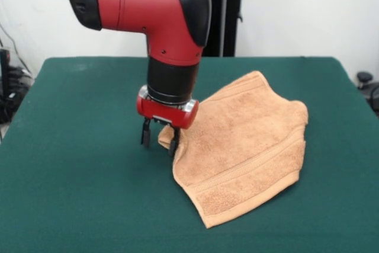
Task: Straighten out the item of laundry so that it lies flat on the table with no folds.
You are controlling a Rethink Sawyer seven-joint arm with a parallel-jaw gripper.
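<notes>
The item of laundry (243, 146), a tan terry towel with a woven band near its front hem, lies right of the table's (77, 164) middle. Its right side is bunched into a fold and its outline is uneven. The red and black arm comes down from above, with my gripper (159, 139) at the towel's left corner, close to the tabletop. The gripper is open: the left finger stands over bare green felt, the right finger (173, 143) is at the towel's edge, and the corner of the cloth shows in the gap between them.
Green felt stretches wide to the left and in front of the towel. Behind the table's far edge stands a black stand (228, 22) against a white wall. Cables and dark gear (9, 93) sit off the left edge, and a black object (364, 79) off the right.
</notes>
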